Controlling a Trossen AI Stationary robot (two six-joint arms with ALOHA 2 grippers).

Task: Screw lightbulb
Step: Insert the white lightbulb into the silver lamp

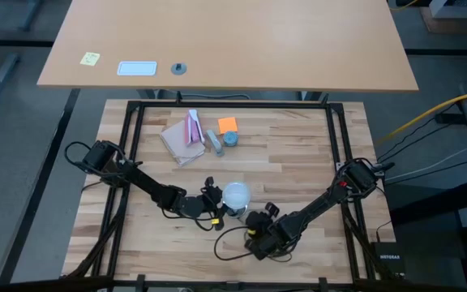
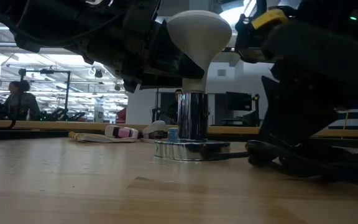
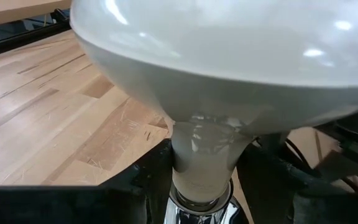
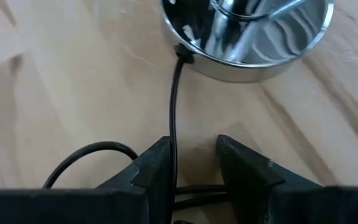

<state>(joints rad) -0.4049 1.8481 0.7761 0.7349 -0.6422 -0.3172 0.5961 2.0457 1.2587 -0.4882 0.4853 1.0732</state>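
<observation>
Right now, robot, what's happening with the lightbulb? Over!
Left gripper at the lightbulb, grip hidden. Bulb upright in the shiny socket. Right gripper low beside the base, fingers straddling the black cord. Nothing in the way.

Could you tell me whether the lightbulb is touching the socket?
Touching: the left wrist view shows the lightbulb seated by its neck in the chrome socket.

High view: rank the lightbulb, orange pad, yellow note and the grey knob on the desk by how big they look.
1. lightbulb
2. orange pad and yellow note: look alike, left unranked
3. grey knob
</observation>
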